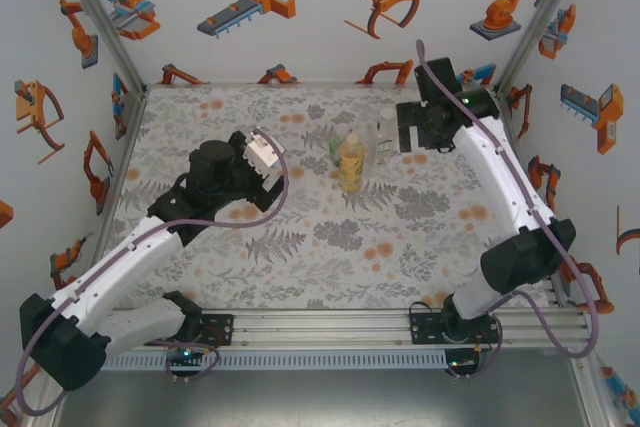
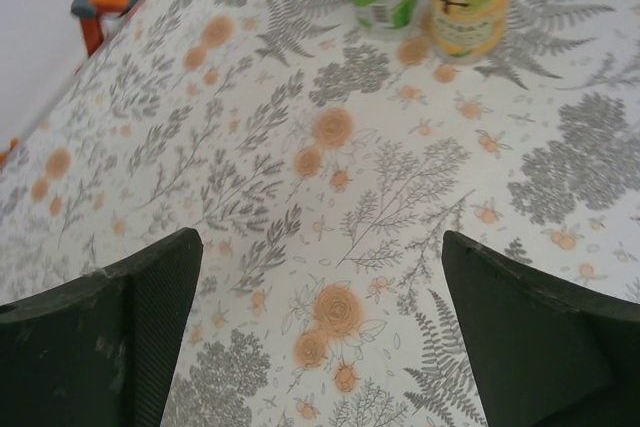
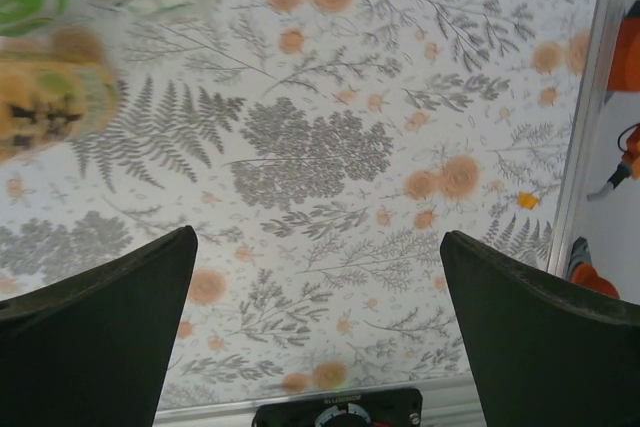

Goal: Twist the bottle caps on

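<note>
My two arm bases, left (image 1: pixel 195 332) and right (image 1: pixel 455 327), sit bolted at the near edge of the worktop (image 1: pixel 300 257), which is covered in a print of grey ferns and orange flowers.

Further in, my left pincer (image 1: pixel 266 154) hangs over the left middle of the worktop. Its wrist camera shows the left pincer (image 2: pixel 320 247) spread wide, with bare printed cloth between the two dark fingers (image 2: pixel 110 337).

My right pincer (image 1: pixel 412 132) hangs further back on the right side. Its wrist camera shows the right pincer (image 3: pixel 318 247) also spread wide and holding nothing, with its dark fingers (image 3: pixel 540 337) framing the floral cloth.

Between the two pincers, near the middle of the worktop, the three bottles stand upright in a tight cluster. The amber bottle (image 1: pixel 351 164) with a yellow label is nearest. The green-tinted bottle (image 1: pixel 337 148) stands just behind it to the left. The slim clear bottle (image 1: pixel 385 137) stands behind to the right, near my right pincer.

The bottle caps are too small for me to tell apart from the bottle tops.

Farthest back, white walls (image 1: pixel 300 37) carry orange cartoon robot arms.
</note>
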Tool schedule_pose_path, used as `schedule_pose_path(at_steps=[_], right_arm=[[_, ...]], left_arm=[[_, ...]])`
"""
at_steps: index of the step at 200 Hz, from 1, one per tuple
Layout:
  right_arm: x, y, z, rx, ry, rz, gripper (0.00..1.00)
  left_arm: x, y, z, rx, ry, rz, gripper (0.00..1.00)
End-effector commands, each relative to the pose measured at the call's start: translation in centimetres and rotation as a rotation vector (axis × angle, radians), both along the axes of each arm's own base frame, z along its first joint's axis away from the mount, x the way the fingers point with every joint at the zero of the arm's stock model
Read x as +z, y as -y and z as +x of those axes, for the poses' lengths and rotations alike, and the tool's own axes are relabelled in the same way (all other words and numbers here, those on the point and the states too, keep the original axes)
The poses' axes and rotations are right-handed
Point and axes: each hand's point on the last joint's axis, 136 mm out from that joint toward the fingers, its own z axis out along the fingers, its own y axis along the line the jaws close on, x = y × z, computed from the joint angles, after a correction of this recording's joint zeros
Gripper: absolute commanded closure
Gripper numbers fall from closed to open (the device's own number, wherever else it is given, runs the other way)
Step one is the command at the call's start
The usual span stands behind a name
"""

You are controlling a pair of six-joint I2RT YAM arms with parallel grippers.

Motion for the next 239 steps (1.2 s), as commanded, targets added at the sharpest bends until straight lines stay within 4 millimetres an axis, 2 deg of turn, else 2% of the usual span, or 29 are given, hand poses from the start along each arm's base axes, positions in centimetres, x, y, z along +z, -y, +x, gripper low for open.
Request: schedule_pose_path(at_steps=[1,34,73,109,123,162,191,217,239], right_arm=[[-0.9,2.0,0.9,-0.036,0.116,0.021,0.01],[-5.9,5.1,1.0,-0.064,0.23,0.004,0.01],[-12.8,7.6,0.6,-0.076,0.317,0.002,0.01],[-16.6,8.3,0.4,-0.076,0.421,0.001,0.01],[-16.3,8.4,0.8,-0.086,0.443,0.006,0.01],[-15.3,8.6,1.6,-0.085,0.556,0.007,0.01],[-16.2,9.3,1.9,-0.105,0.585,0.03,0.01],[-17.5,9.9,1.6,-0.111,0.603,0.1,0.01],[-17.2,9.6,1.6,-0.084,0.631,0.115,0.01]], left_arm=[[-0.5,-2.8,2.5,0.212,0.015,-0.045,0.03],[-3.5,-6.8,4.8,0.411,0.03,-0.01,0.03],[-7.7,-10.8,6.3,0.558,0.023,-0.041,0.03],[-12.0,-14.2,7.0,0.665,0.025,-0.026,0.03],[-13.0,-15.0,7.0,0.68,0.028,-0.056,0.03],[-14.1,-16.3,7.4,0.68,0.056,-0.154,0.03],[-14.5,-16.8,8.3,0.661,0.08,-0.164,0.03],[-15.1,-18.4,9.0,0.711,0.04,-0.215,0.03],[-15.3,-19.0,9.0,0.696,0.01,-0.274,0.03]])
